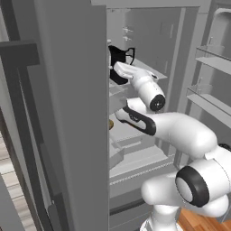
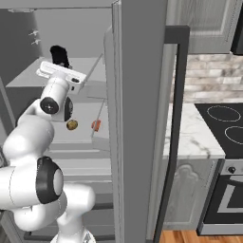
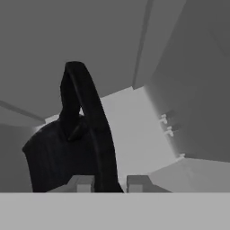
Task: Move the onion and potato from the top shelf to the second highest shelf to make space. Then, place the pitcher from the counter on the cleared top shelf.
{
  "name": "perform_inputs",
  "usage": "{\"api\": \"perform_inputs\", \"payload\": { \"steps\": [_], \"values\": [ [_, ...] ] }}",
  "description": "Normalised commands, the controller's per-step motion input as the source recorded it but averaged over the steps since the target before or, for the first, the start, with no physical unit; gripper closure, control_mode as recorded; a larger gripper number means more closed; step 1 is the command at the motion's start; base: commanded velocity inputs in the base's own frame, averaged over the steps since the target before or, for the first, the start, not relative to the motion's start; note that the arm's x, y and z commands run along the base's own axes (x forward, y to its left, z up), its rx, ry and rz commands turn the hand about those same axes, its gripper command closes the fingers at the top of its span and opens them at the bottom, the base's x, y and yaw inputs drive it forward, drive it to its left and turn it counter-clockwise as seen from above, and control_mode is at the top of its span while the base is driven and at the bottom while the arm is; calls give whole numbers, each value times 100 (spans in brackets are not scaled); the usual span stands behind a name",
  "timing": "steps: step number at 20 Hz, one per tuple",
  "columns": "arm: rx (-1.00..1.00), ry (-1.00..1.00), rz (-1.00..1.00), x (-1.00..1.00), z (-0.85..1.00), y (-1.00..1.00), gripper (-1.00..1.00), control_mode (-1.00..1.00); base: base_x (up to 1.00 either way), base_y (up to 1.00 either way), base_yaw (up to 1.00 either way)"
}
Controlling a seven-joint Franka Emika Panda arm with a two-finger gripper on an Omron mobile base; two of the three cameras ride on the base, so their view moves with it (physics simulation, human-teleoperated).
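Grey fridge interior fills the left base view past an open door: the white arm reaches up into it, and the gripper (image 1: 118, 67) is at the black pitcher (image 1: 118, 57), which stands at the level of the top shelf (image 1: 155, 73). A sliver of the brown-yellow potato (image 1: 110, 124) peeks out lower down beside the door edge

From the right base view, the pitcher (image 2: 59, 55) sits above the top shelf (image 2: 28, 76) behind the hand; the potato (image 2: 71, 125) and the red-orange onion (image 2: 96, 125) lie near each other on the second highest shelf (image 2: 80, 135). To the right is the marbled counter (image 2: 190, 137)

Seen from the hand view, the fingertips (image 3: 84, 183) are clamped on the pitcher's (image 3: 54, 157) loop handle, with the fridge's back wall pale beyond
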Motion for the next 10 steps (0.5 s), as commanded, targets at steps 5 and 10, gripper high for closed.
{"api": "perform_inputs", "payload": {
  "steps": [5, 10],
  "values": [
    [0, -5, 0, 45, -71, 9, 100, -100, 0, 0, 0],
    [0, -6, 0, 49, -77, 16, 100, -100, 0, 0, 0]
  ]
}}
